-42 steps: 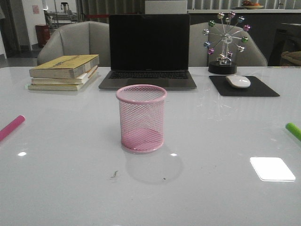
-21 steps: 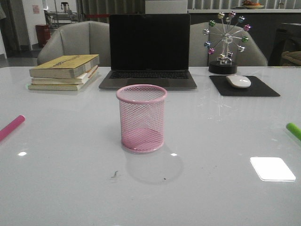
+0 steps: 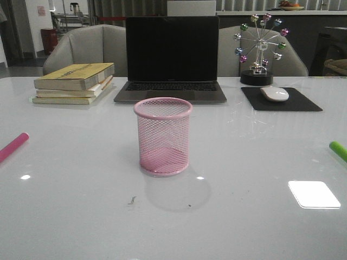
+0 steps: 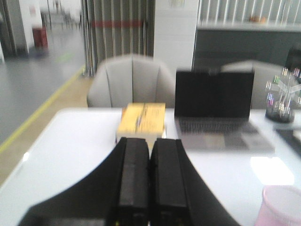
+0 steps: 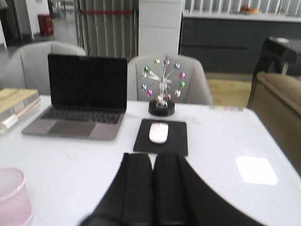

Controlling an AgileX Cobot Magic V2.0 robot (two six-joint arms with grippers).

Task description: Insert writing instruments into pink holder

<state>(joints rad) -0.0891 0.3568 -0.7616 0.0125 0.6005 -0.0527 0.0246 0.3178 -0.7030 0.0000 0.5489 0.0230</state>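
The pink holder [image 3: 162, 136] stands upright and empty at the middle of the white table; its rim also shows in the left wrist view [image 4: 282, 205] and the right wrist view [image 5: 13, 195]. A magenta pink marker [image 3: 13, 147] lies at the table's left edge, partly cut off. A lime green marker [image 3: 339, 150] lies at the right edge, also cut off. Neither arm appears in the front view. My left gripper [image 4: 150, 141] is shut with nothing between its fingers, held above the table's left side. My right gripper [image 5: 153, 157] is likewise shut and empty, above the right side.
A stack of books [image 3: 74, 82] sits at the back left, a laptop [image 3: 171, 59] behind the holder, a white mouse [image 3: 274, 93] on a black pad [image 3: 282, 100] and a ferris-wheel ornament [image 3: 260, 49] at the back right. Grey chairs stand beyond the table.
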